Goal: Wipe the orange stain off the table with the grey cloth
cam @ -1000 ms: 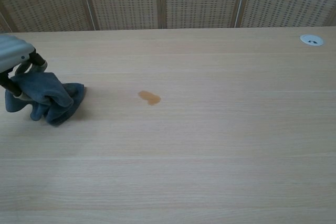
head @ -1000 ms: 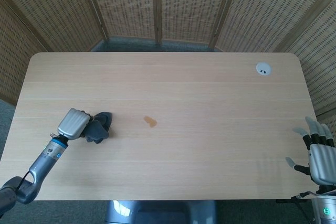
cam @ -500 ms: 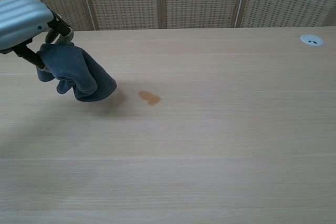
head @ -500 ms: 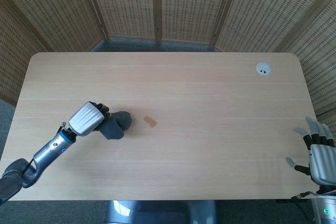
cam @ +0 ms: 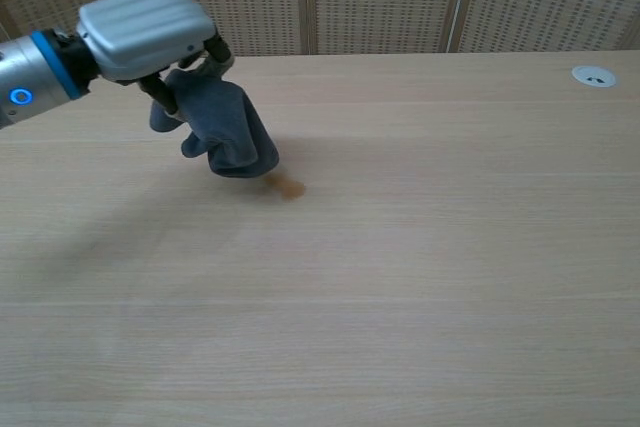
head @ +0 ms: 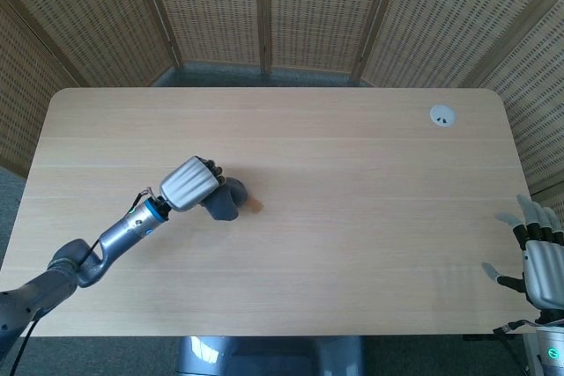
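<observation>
My left hand (head: 190, 183) (cam: 148, 29) grips the bunched grey cloth (head: 223, 201) (cam: 223, 128), which hangs from its fingers just left of the orange stain (head: 256, 205) (cam: 290, 188). The cloth's lower end reaches the stain's left edge and hides part of it in the head view. Whether it touches the table I cannot tell. My right hand (head: 540, 254) stays at the table's near right corner, fingers spread and holding nothing; the chest view does not show it.
The light wooden table (head: 352, 182) has a white cable grommet (head: 441, 114) (cam: 594, 75) at its far right. Woven wicker screens (head: 264, 6) stand behind the table's far edge.
My left hand has carried the cloth rightward from the table's left side up to the stain. The right hand has not moved.
</observation>
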You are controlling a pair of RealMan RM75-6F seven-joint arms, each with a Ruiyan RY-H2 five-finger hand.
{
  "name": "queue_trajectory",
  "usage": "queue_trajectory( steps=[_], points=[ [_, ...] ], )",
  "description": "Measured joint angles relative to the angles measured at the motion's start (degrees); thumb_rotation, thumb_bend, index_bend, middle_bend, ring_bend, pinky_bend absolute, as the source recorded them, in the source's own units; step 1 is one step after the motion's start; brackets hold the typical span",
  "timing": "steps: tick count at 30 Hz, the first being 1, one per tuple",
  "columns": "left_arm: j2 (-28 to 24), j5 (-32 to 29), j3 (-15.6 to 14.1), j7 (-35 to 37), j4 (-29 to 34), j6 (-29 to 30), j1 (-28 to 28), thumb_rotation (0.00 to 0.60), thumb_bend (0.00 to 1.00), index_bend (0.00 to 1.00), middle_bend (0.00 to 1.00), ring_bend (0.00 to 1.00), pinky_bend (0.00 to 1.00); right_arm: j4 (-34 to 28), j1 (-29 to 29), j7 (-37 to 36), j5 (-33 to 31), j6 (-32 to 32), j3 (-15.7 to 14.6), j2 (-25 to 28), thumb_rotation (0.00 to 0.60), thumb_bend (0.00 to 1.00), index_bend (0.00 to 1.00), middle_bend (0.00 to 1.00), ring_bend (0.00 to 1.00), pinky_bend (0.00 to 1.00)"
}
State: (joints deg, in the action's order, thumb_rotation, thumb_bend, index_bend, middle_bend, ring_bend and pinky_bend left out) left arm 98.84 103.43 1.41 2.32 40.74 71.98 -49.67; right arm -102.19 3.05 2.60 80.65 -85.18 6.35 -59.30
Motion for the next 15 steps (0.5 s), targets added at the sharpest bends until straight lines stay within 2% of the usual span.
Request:
queue_trajectory(
  steps=[7,15],
  points=[
    [6.0,-0.8,1.3,-2.9,-3.2,-5.0,-5.7,0.600,0.15,0.76,0.70,0.67,0.91,0.3,0.2,-1.3,-0.4,0.7,0.1,0.3,0.600,0.00,0.24,0.00,0.00,0.00],
    [10.6,-1.8,0.7,-3.6,-6.6,-7.5,-7.8,0.600,0.15,0.76,0.70,0.67,0.91,0.5,0.1,-3.1,-0.5,0.7,0.2,0.9,0.600,0.00,0.24,0.00,0.00,0.00]
  ],
)
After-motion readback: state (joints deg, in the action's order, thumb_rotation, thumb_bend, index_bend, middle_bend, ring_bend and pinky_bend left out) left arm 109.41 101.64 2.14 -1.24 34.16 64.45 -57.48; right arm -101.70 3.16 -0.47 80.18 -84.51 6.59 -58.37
